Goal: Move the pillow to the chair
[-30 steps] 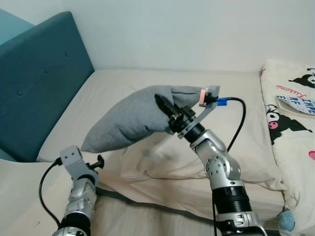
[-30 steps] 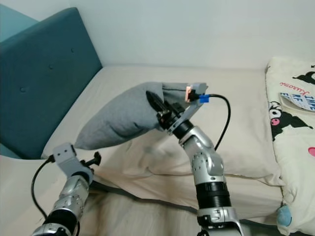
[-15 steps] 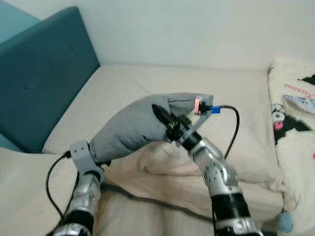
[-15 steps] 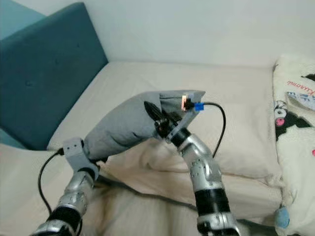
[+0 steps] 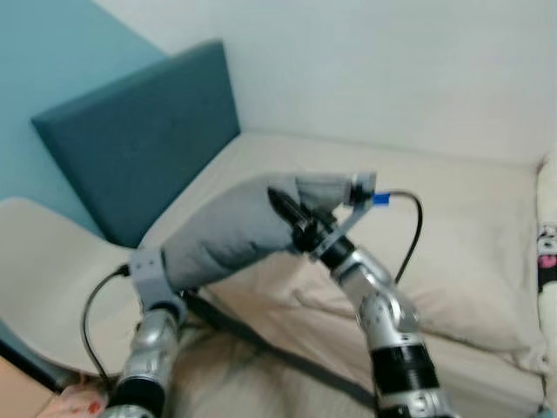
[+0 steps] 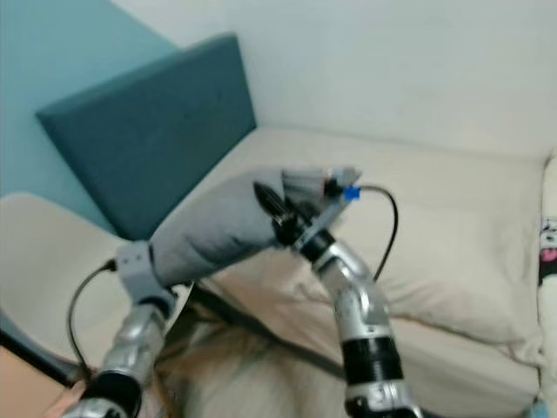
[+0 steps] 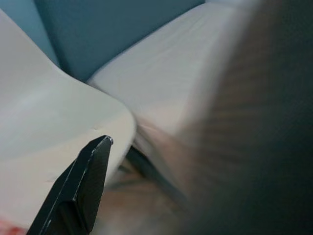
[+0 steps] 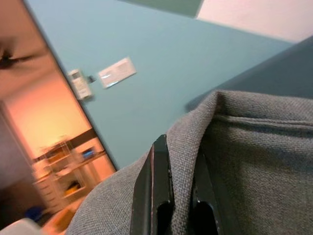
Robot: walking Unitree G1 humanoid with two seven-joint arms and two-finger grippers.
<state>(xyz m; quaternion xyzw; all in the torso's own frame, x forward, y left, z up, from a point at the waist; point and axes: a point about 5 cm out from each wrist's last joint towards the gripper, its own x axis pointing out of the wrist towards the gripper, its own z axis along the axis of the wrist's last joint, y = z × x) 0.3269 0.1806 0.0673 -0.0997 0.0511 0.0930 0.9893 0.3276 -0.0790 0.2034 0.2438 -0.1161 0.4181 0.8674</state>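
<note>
The right hand (image 5: 285, 209), arm bent upward, is pinching the soft grey fabric pillow (image 5: 228, 237) above the bed (image 5: 452, 226); the left hand's (image 5: 146, 277) fingers I cannot tell.

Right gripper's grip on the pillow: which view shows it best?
Right wrist view: the right gripper pinches a fold of the grey pillow. The eye views show gripper and pillow whole but blurred; the left wrist view shows a dark blur.

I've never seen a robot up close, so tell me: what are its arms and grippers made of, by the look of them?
Both arms are jointed silver metal with black ribbed bands. Each ends in a grey bracket and a gripper of two long black fingers: the left gripper, the right gripper. A black cable loops from each wrist; the right arm's has a blue plug.
</note>
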